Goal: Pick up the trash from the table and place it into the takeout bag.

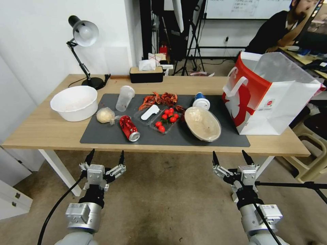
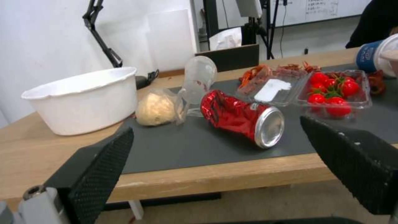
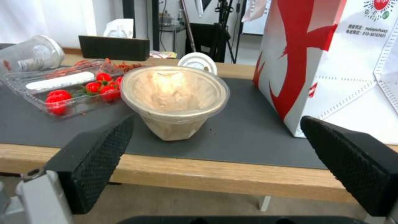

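trash (image 1: 160, 115) lies spread over the dark grey mat (image 1: 112, 136) on the bench (image 1: 41, 129), nothing collected yet: a red crushed can (image 1: 129, 128) on its side near the mat's front edge, a pale ball wrapped in plastic (image 1: 105, 115) just beside it, a clear plastic cup (image 1: 124, 98) lying behind, a clear tray of tomatoes (image 1: 166, 121) mid-mat, a blue-and-white cup (image 1: 200, 101) toward the back, and a clear oval container (image 1: 202, 123) nearest the takeout bag (image 1: 269, 95). the bag stands open at the bench's right end, its near face touching the mat's right edge.

the left end effector (image 1: 105, 157) hovers in front of the front edge of the bench, spread wide and empty, lined up with the can. the right end effector (image 1: 231, 157) hovers likewise in front of the front edge, wide and empty, facing the oval container.

the step in hand looks like the first approach. the right arm is best placed: the container is close to the bag, so a short carry. its sloped, thin wall may flex or slip, so gripping across the rim at the narrow side seems safer. lift well above the bag's handles (image 1: 238, 83) before moving across, since brushing them could tip the bag.
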### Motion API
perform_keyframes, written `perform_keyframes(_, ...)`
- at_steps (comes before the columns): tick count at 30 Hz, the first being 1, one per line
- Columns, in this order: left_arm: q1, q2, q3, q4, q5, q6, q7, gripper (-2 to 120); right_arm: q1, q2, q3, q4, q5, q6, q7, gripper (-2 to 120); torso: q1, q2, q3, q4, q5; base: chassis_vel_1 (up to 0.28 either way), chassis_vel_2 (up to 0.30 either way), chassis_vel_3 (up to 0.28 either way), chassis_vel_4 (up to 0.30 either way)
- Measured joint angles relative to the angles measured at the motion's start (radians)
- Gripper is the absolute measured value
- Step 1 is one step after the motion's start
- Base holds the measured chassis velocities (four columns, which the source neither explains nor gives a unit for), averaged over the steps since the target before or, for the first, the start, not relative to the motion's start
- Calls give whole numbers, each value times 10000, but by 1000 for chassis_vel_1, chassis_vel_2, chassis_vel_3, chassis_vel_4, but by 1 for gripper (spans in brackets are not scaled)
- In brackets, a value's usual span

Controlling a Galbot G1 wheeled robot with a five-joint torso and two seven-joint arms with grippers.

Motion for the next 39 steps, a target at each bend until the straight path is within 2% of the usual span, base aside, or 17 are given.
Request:
perform_keyframes(16, -47, -15, -23, 0, -34, 83, 2, 100, 63, -6, 0, -5, 35, -81, 4, 100, 0, 0, 0, 0, 0, 0, 0, 0, 0)
perform_keyframes(19, -471, -217, -289, 23, -373, 1011, 96, 100, 695, -73, 66, -77, 395, -937, 57, 100, 0, 0, 0, 0, 1, 0, 0, 0, 0)
perform_keyframes(20, -471, -217, -289, 23, -373, 1011, 96, 100, 695, -73, 66, -77, 395, -937, 57, 100, 0, 0, 0, 0, 1, 0, 0, 0, 0)
perform_keyframes(23, -940, -441, -578, 54, -746, 2049, 209, 100, 1488, -158, 171, -168, 850, -2027, 133, 100, 3, -1, 1, 1, 2, 0, 0, 0, 0)
perform_keyframes(24, -940, -441, -578, 54, -746, 2049, 209, 100, 1488, -158, 171, -168, 850, -2027, 133, 100, 3, -1, 1, 1, 2, 0, 0, 0, 0)
perform_keyframes(27, -1481, -702, -917, 105, -1207, 3206, 346, 100, 2377, -260, 273, -269, 1402, -3224, 219, 100, 3, 0, 1, 0, 1, 0, 0, 0, 0)
perform_keyframes(31, -1781, -748, -1192, 312, -1621, 3253, 435, 100, 2851, -456, 264, -351, 2056, -3585, 285, 100, 4, -1, 2, 1, -1, 0, 0, 0, 0)
perform_keyframes(36, -1799, -695, -1220, 362, -1680, 3047, 447, 100, 3003, -617, 177, -471, 2575, -3487, 337, 100, 1, 0, 0, 0, 0, 0, 0, 0, 0)
perform_keyframes(39, -1796, -656, -1235, 362, -1682, 2950, 447, 100, 3185, -706, 110, -662, 3372, -3422, 557, 100, 2, -1, 0, 0, 0, 0, 0, 0, 0)
